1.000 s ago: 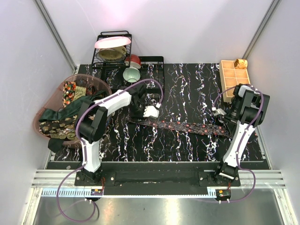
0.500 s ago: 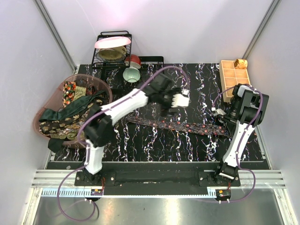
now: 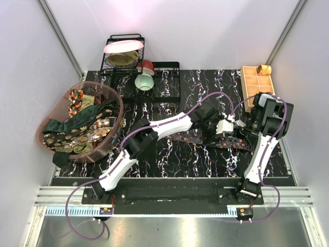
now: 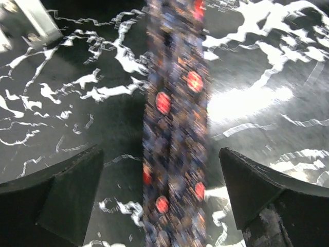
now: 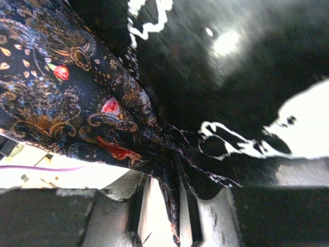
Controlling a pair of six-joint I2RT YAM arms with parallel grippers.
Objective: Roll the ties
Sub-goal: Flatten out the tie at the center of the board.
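Observation:
A dark tie with red dots (image 3: 198,138) lies across the black marbled table. In the left wrist view the tie (image 4: 177,128) runs lengthwise between my two spread fingers, under them. My left gripper (image 3: 225,126) (image 4: 164,200) is open and empty, stretched far right over the tie near its right end. My right gripper (image 3: 244,131) (image 5: 177,211) is shut on the tie's right end, and the bunched fabric (image 5: 77,98) hangs from its jaws. More ties (image 3: 77,126), green and brown-gold, lie heaped in a basket at the left.
The pink-brown basket (image 3: 115,103) stands at the table's left edge. A tan gridded tray (image 3: 257,85) sits at the back right, close to the right arm. A black dish rack (image 3: 126,56) and a green cup (image 3: 144,82) stand at the back.
My left arm has swept from the tie's left end to the right along the tie, close to the right gripper. The right arm has stayed put, still holding the tie.

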